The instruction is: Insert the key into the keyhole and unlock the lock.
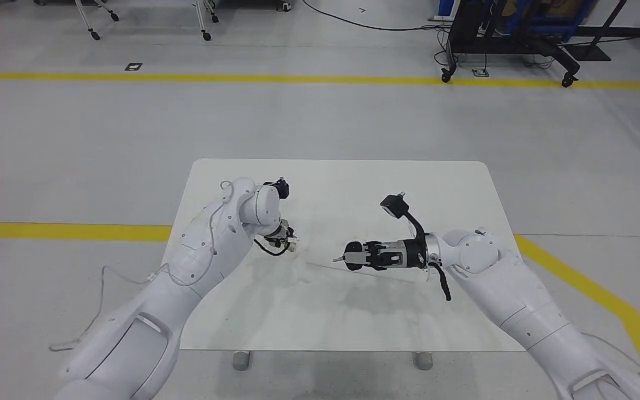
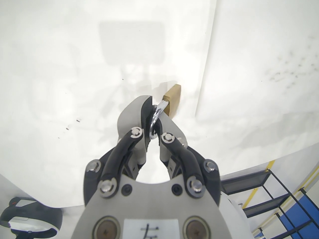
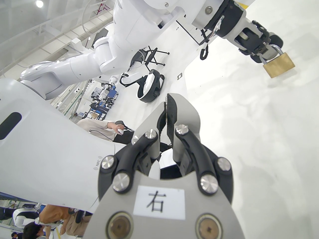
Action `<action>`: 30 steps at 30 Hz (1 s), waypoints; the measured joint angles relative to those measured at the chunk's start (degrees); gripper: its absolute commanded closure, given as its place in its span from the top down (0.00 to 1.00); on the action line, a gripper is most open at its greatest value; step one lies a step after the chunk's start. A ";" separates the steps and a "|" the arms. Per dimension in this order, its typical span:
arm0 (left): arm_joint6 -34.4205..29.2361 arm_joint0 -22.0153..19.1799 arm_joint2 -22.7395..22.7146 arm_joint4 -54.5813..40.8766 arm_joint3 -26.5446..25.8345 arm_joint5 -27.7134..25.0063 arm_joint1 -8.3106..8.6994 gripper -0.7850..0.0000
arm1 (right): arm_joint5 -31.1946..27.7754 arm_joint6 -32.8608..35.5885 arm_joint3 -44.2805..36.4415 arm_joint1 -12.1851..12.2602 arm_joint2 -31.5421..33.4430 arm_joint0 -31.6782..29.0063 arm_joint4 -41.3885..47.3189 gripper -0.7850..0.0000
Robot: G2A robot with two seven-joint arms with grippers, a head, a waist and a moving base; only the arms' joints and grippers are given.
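The right gripper (image 3: 167, 101), grey-fingered with black pads, is pressed closed; whether a key sits between the pads I cannot tell. Farther off, the left gripper (image 2: 156, 111) pinches the silver shackle of a small brass padlock (image 3: 279, 64) over the white table (image 1: 440, 190). Lining up seems the step in hand; next, the keyhole must face the right gripper.
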 measured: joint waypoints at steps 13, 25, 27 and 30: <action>12.01 5.84 -9.15 -9.65 -3.48 -9.65 1.65 0.00 | 0.00 0.00 0.00 0.00 0.00 0.00 0.00 0.00; 22.71 21.63 -25.25 -18.50 -16.42 -29.80 6.49 0.00 | 0.00 0.00 0.00 0.00 0.00 0.00 0.00 0.00; 22.70 21.49 -25.17 -18.55 -16.11 -29.68 6.46 0.00 | 0.00 0.00 0.00 0.00 0.00 0.00 0.00 0.00; 22.88 21.69 -25.16 -18.75 -16.28 -29.75 6.40 0.00 | 0.13 -0.24 -0.09 -0.05 0.00 -0.13 0.16 0.00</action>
